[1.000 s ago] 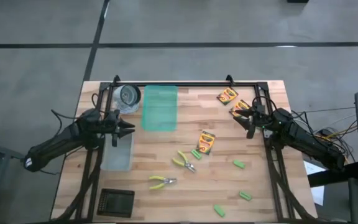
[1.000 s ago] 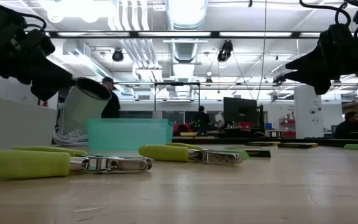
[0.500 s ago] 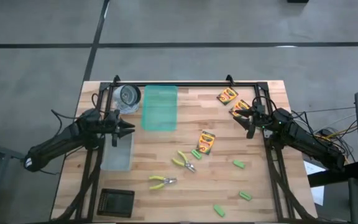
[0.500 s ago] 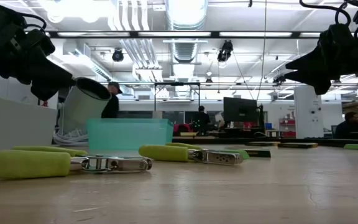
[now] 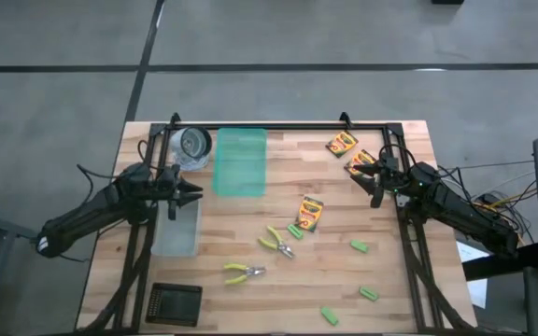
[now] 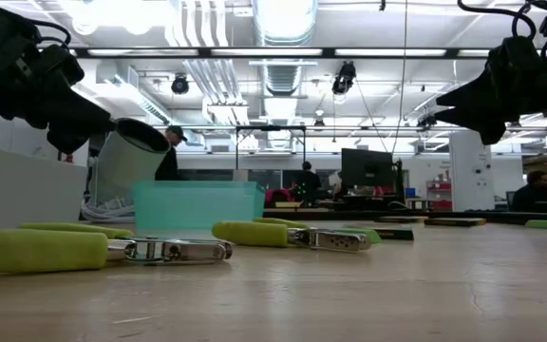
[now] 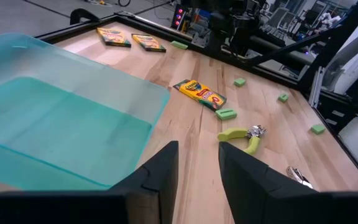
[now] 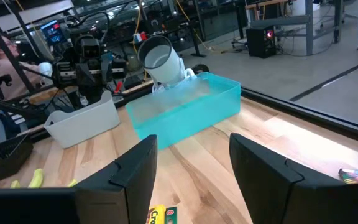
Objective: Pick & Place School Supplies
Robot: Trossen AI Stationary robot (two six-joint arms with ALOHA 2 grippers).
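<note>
nearby, crayon box [image 5: 360, 161] beside right tool [image 5: 375, 179]

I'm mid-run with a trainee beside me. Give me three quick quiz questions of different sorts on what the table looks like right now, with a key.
1. True or false: the right pincer holds a crayon box.
2. How many crayon boxes lie on the table?
3. What lies nearest the central crayon box? A) a green block B) the teal tray C) the clear bin

Key
1. False: both the right pincer and the left pincer are open and empty, above the table.
2. Three: two near the far right corner, one central.
3. A: a green block lies beside it; the teal tray and clear bin lie farther left.
</note>
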